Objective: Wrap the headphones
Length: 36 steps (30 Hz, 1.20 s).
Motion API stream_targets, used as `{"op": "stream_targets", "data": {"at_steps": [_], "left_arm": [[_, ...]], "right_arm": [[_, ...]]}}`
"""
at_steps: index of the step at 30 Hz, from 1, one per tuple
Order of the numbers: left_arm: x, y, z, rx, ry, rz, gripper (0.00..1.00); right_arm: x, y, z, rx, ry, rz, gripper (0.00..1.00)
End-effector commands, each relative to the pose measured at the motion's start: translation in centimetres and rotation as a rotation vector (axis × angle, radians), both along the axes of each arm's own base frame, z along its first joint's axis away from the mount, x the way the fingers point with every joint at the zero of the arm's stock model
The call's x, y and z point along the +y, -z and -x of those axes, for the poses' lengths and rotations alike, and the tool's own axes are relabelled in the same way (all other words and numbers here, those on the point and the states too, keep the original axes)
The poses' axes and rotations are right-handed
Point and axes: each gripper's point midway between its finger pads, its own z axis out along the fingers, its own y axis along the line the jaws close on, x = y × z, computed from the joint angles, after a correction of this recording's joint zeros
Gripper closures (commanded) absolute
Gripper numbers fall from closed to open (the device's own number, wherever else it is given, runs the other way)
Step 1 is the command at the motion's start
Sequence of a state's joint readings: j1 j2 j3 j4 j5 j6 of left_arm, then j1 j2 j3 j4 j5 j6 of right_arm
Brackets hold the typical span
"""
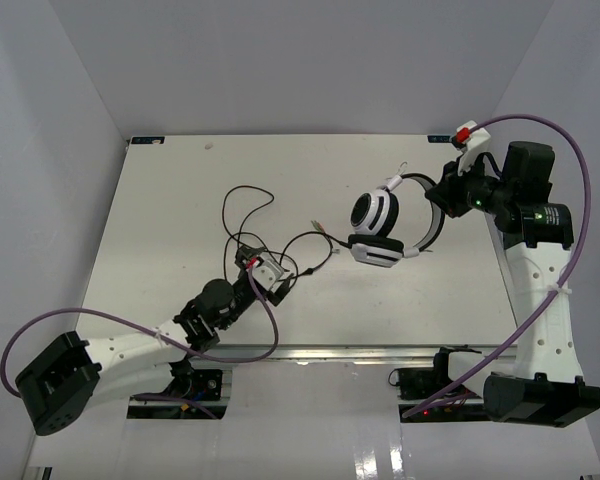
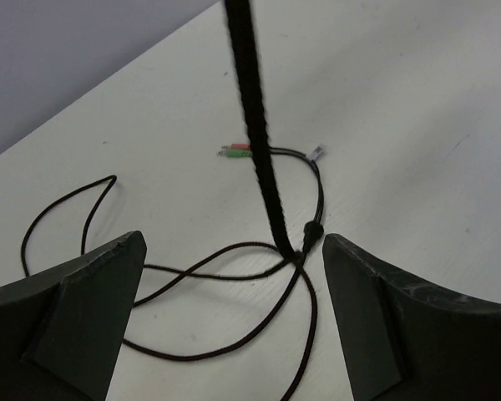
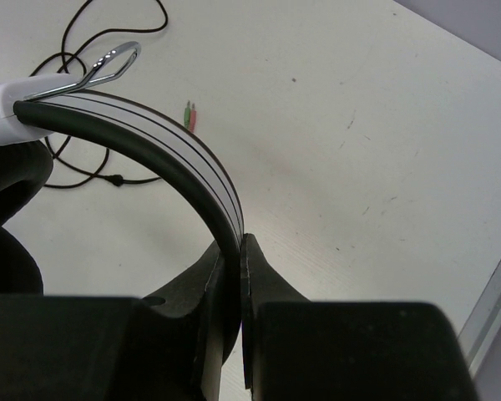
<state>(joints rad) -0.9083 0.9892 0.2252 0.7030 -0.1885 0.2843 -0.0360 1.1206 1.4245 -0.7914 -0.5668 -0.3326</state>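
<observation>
The headphones are held above the table's right half, white-and-black earcups hanging to the left. My right gripper is shut on the striped headband, which runs between its fingertips. The thin black cable lies in loose loops on the left-middle of the table, and its green and red plugs rest flat. My left gripper stands open low over the crossing strands of cable, holding nothing. One strand rises up past the left wrist camera, blurred.
White walls close in the white table on the left, back and right. A metal rail runs along the front edge. Purple arm cables arc beside each arm.
</observation>
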Motion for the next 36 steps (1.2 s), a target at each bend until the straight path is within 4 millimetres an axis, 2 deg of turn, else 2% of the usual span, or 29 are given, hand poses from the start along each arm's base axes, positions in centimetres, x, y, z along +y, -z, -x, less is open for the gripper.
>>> {"op": "stream_targets", "data": {"at_steps": [1, 5, 8, 9, 11, 13, 15, 18, 20, 21, 24, 26, 27, 32, 34, 36], "left_arm": [[-2.8, -1.4, 0.6, 0.021, 0.112, 0.167, 0.02], [-3.7, -0.6, 0.1, 0.035, 0.120, 0.174, 0.02], [-4.8, 0.4, -0.4, 0.093, 0.150, 0.177, 0.17], [-5.0, 0.7, -0.6, 0.109, 0.148, 0.176, 0.19], [-4.8, 0.6, -1.0, 0.108, 0.130, 0.204, 0.19], [-3.8, 1.5, -1.1, 0.130, 0.098, 0.231, 0.15], [-2.7, 1.2, -1.7, 0.127, 0.067, 0.269, 0.12], [-2.5, 1.7, -1.7, 0.166, 0.089, 0.294, 0.16], [-2.9, 1.8, -2.0, 0.178, 0.111, 0.295, 0.24], [-2.9, 1.7, -2.2, 0.180, 0.118, 0.301, 0.34], [-3.3, 1.4, -2.9, 0.181, 0.129, 0.312, 0.53], [-3.9, 1.3, -3.1, 0.187, 0.153, 0.311, 0.58], [-4.0, 1.3, -3.0, 0.190, 0.163, 0.310, 0.61], [-4.4, 1.2, -2.2, 0.202, 0.224, 0.308, 0.91], [-4.5, -0.2, -1.6, 0.180, 0.254, 0.319, 0.99], [-4.5, -0.4, -0.9, 0.202, 0.280, 0.289, 1.00]], "right_arm": [[1.8, -2.5, 0.8, -0.019, -0.058, -0.098, 0.92], [1.9, -2.8, 1.0, -0.017, -0.069, -0.106, 0.92], [1.9, -3.5, 1.1, -0.026, -0.069, -0.105, 0.92], [1.9, -3.6, 1.1, -0.029, -0.066, -0.104, 0.92], [1.8, -4.0, 1.0, -0.035, -0.060, -0.102, 0.92], [1.8, -4.3, 0.8, -0.035, -0.057, -0.105, 0.92], [1.9, -4.4, 0.9, -0.030, -0.062, -0.113, 0.92], [2.2, -4.6, 0.9, -0.022, -0.074, -0.131, 0.92], [2.4, -4.7, 0.9, -0.019, -0.080, -0.141, 0.92], [2.4, -4.8, 0.9, -0.016, -0.079, -0.145, 0.92], [2.5, -5.0, 0.9, -0.017, -0.081, -0.149, 0.92], [2.4, -5.0, 0.9, -0.015, -0.079, -0.149, 0.92], [2.4, -5.0, 0.9, -0.015, -0.079, -0.149, 0.92], [2.2, -4.3, 0.5, -0.005, -0.063, -0.138, 0.92], [1.5, -3.7, -0.1, -0.005, -0.028, -0.113, 0.92], [0.6, -2.8, -0.8, -0.002, 0.025, -0.079, 0.92]]}}
